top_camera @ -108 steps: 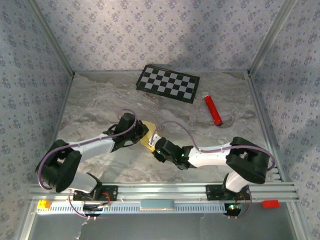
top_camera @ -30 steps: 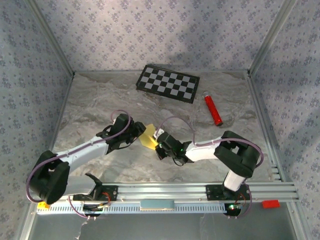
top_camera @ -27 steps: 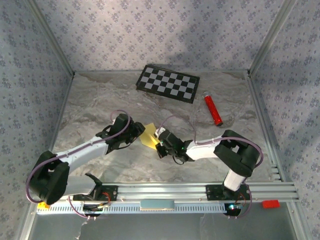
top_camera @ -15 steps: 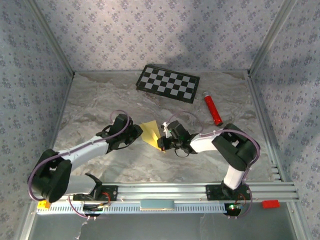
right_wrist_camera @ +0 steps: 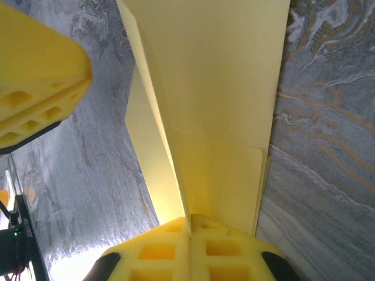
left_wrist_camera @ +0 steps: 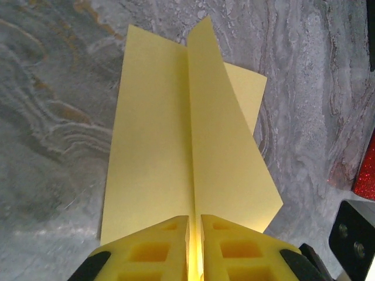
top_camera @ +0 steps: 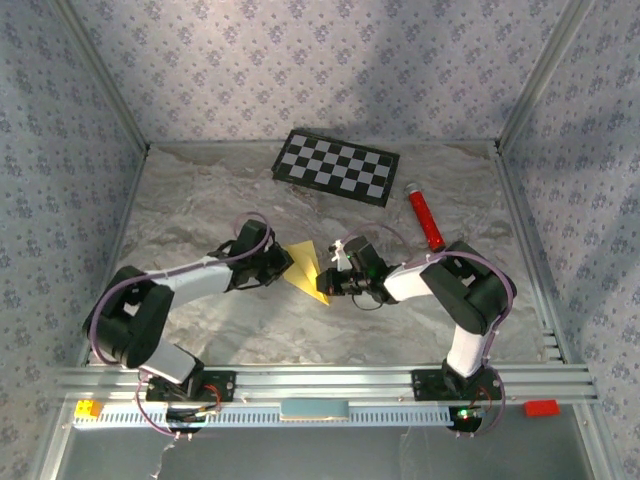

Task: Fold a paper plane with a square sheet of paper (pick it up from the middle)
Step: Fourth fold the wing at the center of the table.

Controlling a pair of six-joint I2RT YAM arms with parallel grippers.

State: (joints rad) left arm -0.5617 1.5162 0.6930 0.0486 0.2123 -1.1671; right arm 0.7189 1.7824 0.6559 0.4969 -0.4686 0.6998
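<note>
While the right pincer pinches it, the folded pale-yellow sheet of paper (top_camera: 306, 270) sits mid-table.
Marbled grey table (top_camera: 190, 200) lies open from 7 to 11 o'clock, with a flat checkerboard panel (top_camera: 336, 166) at 12. The thin, smooth sheet's sharp crease runs 11 to 5. A glossy red tube (top_camera: 425, 220) lies at 2. The left gripper (left_wrist_camera: 195, 219) closes on the crease from 9 and the right gripper (right_wrist_camera: 189, 219) nips it from 3, its fingers pressed together.

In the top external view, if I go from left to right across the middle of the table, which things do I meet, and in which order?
left gripper → yellow paper → right gripper → red tube
</note>
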